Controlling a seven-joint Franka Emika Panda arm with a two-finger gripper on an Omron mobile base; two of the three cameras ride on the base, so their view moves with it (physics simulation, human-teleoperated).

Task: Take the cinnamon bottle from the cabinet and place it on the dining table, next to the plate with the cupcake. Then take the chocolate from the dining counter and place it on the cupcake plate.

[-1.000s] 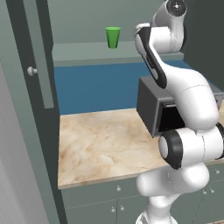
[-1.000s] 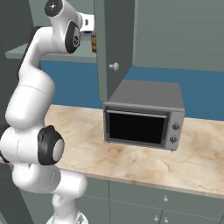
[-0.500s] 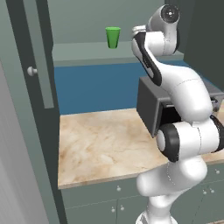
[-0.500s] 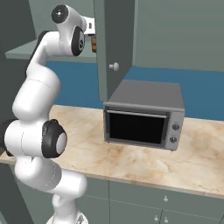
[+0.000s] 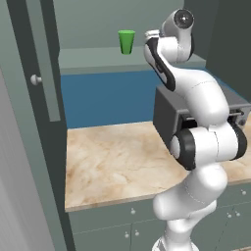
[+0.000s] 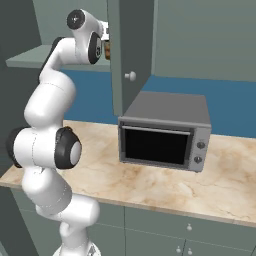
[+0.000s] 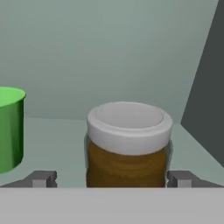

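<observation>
Nearest, in the hand view, we record the pincer [image 7: 111, 179]: its two fingertips [image 7: 41, 178] spread wide, one on each side of the cinnamon bottle [image 7: 127, 144], apart from its sides, nothing pinched.

Next, the bottle itself: a brown jar with a pale grey cap, upright on the pale green shelf [image 7: 52, 140] of the cabinet [image 5: 29, 98], between the fingertips.

To one side of it on that shelf we list a green cup [image 7: 9, 127], upright, near the bottle but not touching; from the left base view the cup [image 5: 126, 41] stands just beside the raised hand.

Below the shelf we note a beige marbled counter [image 5: 117, 166] carrying a grey microwave [image 6: 165, 132], its door closed.

Beside it, an open cabinet door [image 6: 131, 50] with a round pale knob [image 6: 130, 76].

Farthest, a blue back wall [image 5: 108, 98] behind the counter.
</observation>
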